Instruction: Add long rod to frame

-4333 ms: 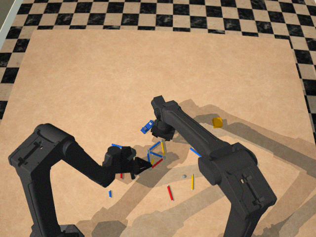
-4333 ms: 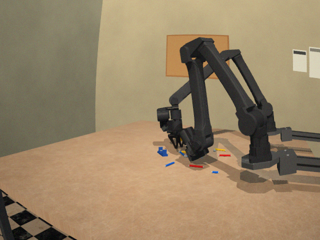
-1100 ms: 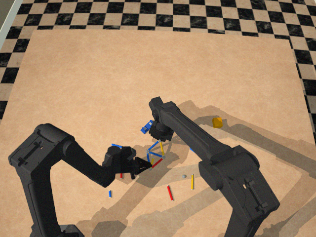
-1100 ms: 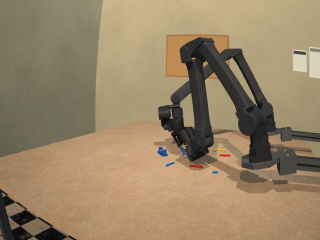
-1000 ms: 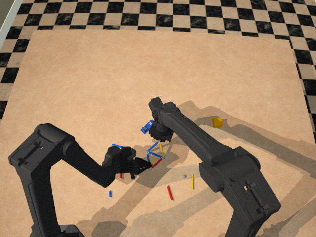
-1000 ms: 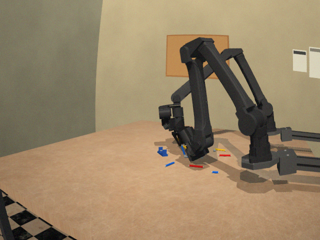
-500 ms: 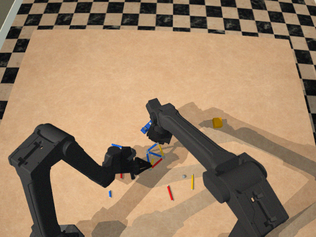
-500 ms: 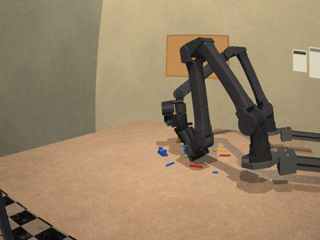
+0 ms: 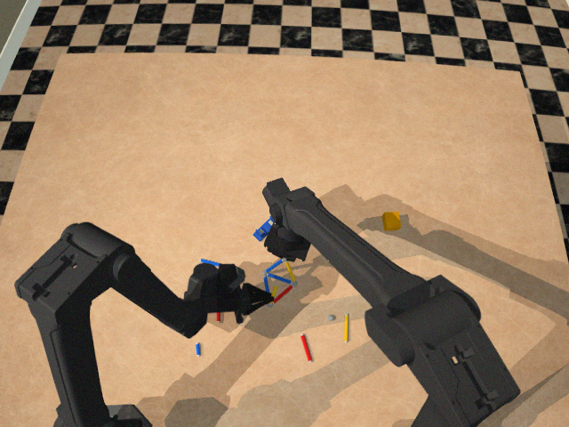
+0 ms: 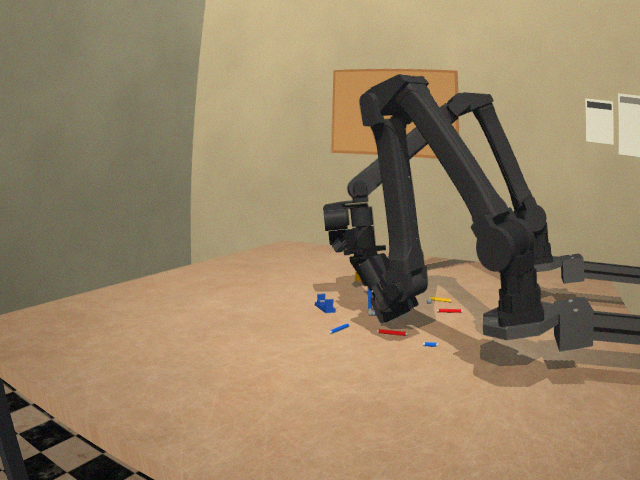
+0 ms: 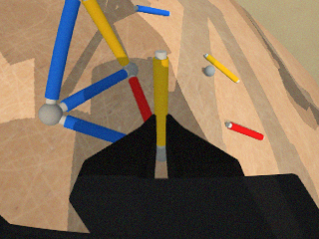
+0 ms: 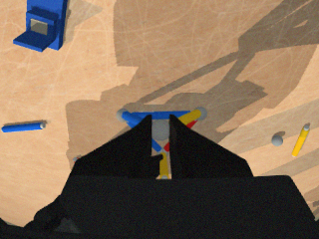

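Note:
The frame [image 9: 277, 280] is made of blue, yellow and red rods joined by steel balls and stands on the table between my arms. It also shows in the left wrist view [image 11: 94, 74]. My left gripper [image 9: 268, 301] is shut on a long yellow rod [image 11: 159, 103] and holds it low beside the frame. The rod's far end lies just right of a frame ball [image 11: 131, 68], with a small gap. My right gripper [image 9: 284, 258] comes down from above and is shut on the frame's top ball. The right wrist view shows its fingers over the frame.
Loose on the table are a red rod [image 9: 306, 347], a yellow rod [image 9: 346, 327], a steel ball [image 9: 331, 317], a short blue rod [image 9: 197, 349] and a blue rod [image 9: 210, 262]. A blue fixture [image 9: 263, 229] and an orange block [image 9: 390, 221] lie behind the frame.

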Robot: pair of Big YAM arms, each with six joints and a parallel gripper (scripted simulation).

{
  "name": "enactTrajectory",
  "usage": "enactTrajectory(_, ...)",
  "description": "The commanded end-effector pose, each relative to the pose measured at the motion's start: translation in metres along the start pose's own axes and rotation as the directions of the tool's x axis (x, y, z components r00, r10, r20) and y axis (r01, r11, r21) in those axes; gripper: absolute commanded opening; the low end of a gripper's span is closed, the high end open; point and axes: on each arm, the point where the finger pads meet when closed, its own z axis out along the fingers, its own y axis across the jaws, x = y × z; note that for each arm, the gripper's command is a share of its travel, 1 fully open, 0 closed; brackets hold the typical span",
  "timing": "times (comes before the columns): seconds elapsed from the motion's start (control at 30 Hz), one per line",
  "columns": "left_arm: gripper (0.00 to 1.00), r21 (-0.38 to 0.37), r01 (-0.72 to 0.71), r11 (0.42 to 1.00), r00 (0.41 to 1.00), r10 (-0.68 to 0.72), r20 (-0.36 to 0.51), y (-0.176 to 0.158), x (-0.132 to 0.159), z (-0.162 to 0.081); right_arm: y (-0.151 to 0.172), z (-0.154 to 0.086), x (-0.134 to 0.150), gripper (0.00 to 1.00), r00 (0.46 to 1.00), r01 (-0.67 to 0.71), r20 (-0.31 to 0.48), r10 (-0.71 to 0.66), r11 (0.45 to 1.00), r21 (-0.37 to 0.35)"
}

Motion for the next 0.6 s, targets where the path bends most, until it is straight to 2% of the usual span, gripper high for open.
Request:
enactTrajectory(0.0,0.00,-0.001,-0.010,1.000,1.000,0.010,0.008,0.001,-0.003,0.000,0.003,-0.010,0.015,0.00,1.000,0.007,-0.007,-0.007,1.000,-0.003)
enactTrajectory(0.2,0.00,-0.001,-0.010,1.000,1.000,0.010,0.008,0.001,-0.003,0.000,0.004,-0.011,0.028,0.00,1.000,0.010,-0.005,-0.010,1.000,-0.008)
enactTrajectory(0.3,0.00,-0.001,-0.010,1.000,1.000,0.010,0.008,0.001,-0.003,0.000,0.010,-0.009,0.023,0.00,1.000,0.006,0.010,-0.006,1.000,-0.014)
enactTrajectory(0.4,0.00,-0.001,-0.010,1.000,1.000,0.010,0.008,0.001,-0.003,0.000,0.003,-0.014,0.036,0.00,1.000,0.006,0.001,-0.006,1.000,-0.009)
enactTrajectory(0.5,0.00,-0.001,-0.010,1.000,1.000,0.010,0.008,0.001,-0.003,0.000,0.011,-0.021,0.031,0.00,1.000,0.003,0.029,-0.002,1.000,-0.029)
enactTrajectory(0.57,0.00,-0.001,-0.010,1.000,1.000,0.010,0.008,0.001,-0.003,0.000,0.006,-0.012,0.029,0.00,1.000,-0.009,0.016,0.009,1.000,-0.016)
